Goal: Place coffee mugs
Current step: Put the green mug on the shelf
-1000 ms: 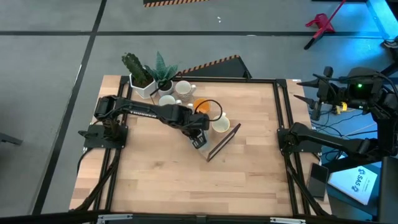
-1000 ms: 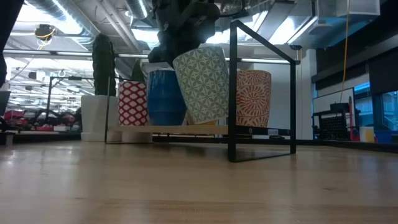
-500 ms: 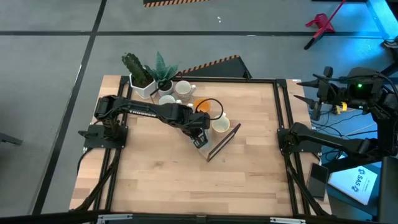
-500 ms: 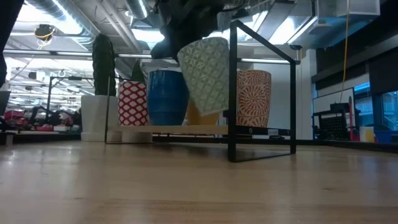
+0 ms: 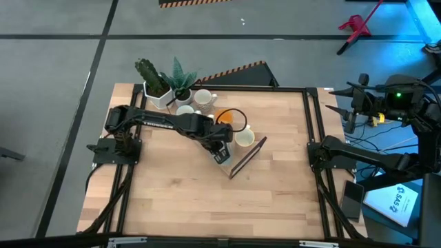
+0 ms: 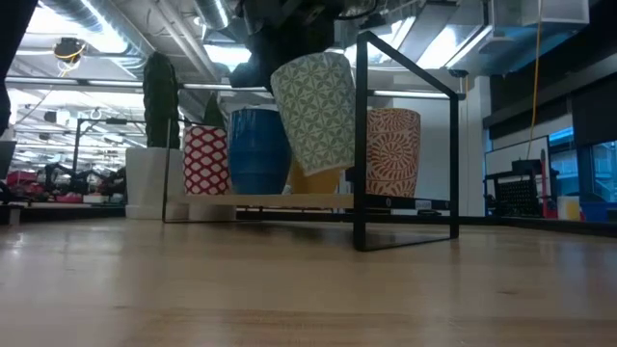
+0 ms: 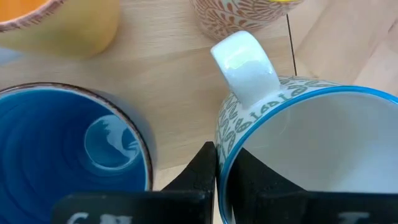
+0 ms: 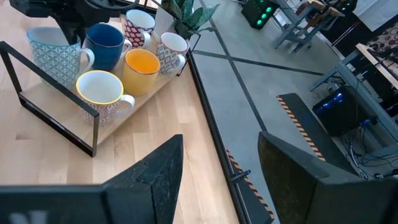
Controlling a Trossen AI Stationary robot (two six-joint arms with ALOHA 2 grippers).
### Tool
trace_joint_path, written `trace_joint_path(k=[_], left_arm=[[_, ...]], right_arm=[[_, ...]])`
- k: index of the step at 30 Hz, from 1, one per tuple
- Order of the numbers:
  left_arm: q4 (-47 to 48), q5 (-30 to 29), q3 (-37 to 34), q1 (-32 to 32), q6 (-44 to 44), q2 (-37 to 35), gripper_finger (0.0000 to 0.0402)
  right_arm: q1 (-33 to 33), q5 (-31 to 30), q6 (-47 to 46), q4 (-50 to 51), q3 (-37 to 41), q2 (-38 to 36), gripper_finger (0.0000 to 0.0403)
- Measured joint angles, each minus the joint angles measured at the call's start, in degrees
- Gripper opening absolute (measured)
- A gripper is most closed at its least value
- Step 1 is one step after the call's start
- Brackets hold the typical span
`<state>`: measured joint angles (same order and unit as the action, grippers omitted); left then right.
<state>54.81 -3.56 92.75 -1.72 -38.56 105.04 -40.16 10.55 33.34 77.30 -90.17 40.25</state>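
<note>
Left gripper (image 5: 219, 153) fingers pinch the rim of the green mug (image 6: 313, 113), held tilted above the tray (image 6: 280, 200), beside the blue mug (image 6: 257, 151). Five mugs stand on the tray; this sixth is unplaced. Tilt little changed since half a second ago. Right gripper (image 8: 217, 168) spread, away from the tray.

Left gripper (image 5: 219, 153) covers the green-patterned mug (image 6: 315, 111) in the high view. That mug hides most of the orange mug (image 6: 316, 178) behind it. Left wrist view crops the blue mug (image 7: 68, 146).
</note>
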Motion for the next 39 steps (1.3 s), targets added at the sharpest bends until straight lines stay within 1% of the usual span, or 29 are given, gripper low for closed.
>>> trace_joint_path(k=[7, 10, 13, 19, 20, 24, 29, 36, 39], left_arm=[[0.50, 1.20, 0.98, 0.24, 0.07, 0.28, 0.0016], [2.78, -0.03, 2.43, 0.69, 0.15, 0.28, 0.0016], [5.92, -0.48, 4.59, 1.47, 1.14, 0.62, 0.0016], [6.75, -0.10, 10.95, 1.94, 3.89, 5.08, 0.0016], [7.49, 0.14, 12.40, 1.89, 4.52, 6.15, 0.0016], [16.83, 0.49, 16.20, 1.56, 5.30, 9.63, 0.0016], [15.82, 0.68, 16.87, 1.22, 5.89, 9.96, 0.0016], [15.59, -1.35, 16.70, 1.84, 5.99, 10.11, 0.0016], [15.06, -0.73, 16.70, 2.21, 6.23, 10.78, 0.0016]], right_arm=[[0.02, 0.00, 0.00, 0.00, 0.00, -0.01, 0.0195], [0.00, 0.00, 0.00, -0.02, 0.00, 0.00, 0.0195], [0.02, 0.00, 0.00, -0.02, 0.00, -0.01, 0.0195], [0.02, 0.00, 0.00, -0.02, 0.00, 0.00, 0.0195], [0.00, 0.00, 0.00, -0.02, 0.00, -0.01, 0.0195], [0.01, 0.00, 0.05, -0.02, 0.00, -0.01, 0.0195], [0.00, 0.00, 0.13, -0.02, 0.00, -0.02, 0.0195], [0.02, 0.00, 0.15, -0.04, 0.00, 0.00, 0.0195], [0.01, 0.00, 0.11, -0.02, 0.00, 0.00, 0.0195]])
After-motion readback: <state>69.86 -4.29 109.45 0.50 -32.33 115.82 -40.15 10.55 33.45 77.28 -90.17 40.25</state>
